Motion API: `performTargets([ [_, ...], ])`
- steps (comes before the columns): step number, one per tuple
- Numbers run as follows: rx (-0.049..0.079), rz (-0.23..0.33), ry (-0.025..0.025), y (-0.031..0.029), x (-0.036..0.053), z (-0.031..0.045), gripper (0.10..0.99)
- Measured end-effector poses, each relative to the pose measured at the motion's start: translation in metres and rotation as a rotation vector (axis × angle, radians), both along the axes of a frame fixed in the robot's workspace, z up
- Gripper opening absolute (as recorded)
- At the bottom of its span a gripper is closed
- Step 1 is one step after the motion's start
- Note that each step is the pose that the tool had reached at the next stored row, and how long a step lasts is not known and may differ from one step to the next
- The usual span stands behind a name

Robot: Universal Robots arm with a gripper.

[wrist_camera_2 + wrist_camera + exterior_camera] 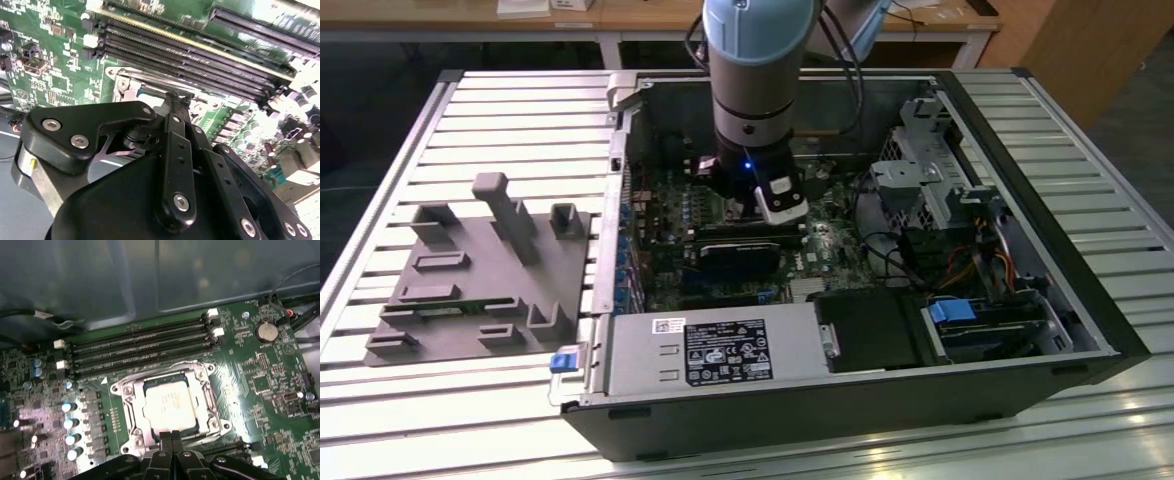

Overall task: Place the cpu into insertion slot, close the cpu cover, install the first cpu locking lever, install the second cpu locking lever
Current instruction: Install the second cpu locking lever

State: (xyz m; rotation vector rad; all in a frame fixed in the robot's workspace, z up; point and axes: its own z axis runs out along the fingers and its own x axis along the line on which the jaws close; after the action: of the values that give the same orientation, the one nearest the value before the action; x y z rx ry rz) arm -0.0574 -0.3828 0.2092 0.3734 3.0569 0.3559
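Hand (171, 436) has its two black fingers pressed together, nothing between them, tips at the near edge of the insertion slot (131, 412) in the first wrist view. Cpu (169, 404) sits in the slot, pale metal top up, centre of frame. Cpu cover (202, 385) lies closed around it as a silver frame. Four long memory slots (140, 347) run just above. Exterior view: arm (750, 90) reaches down into the open computer case (854, 395), upper centre; grey fixture (480, 270) on the slatted tabletop (400, 400), left.

I am seeing light glinting off the slatted metal table (480, 110), with a wooden desk (640, 18) standing beyond its far edge.
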Motion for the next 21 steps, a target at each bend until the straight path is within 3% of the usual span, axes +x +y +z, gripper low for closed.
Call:
performTargets([
  [8, -0.013, 0.0, 0.0, 0.0116, 0.0071, 0.0, 0.106],
  [14, -0.022, 0.0, -0.0001, 0.0212, 0.0077, 0.0, 0.106],
  [18, -0.023, 0.0, 0.0001, 0.0248, 0.0077, 0.0012, 0.106],
  [21, -0.023, 0.0, 0.0, 0.0252, 0.0077, 0.0069, 0.106],
])
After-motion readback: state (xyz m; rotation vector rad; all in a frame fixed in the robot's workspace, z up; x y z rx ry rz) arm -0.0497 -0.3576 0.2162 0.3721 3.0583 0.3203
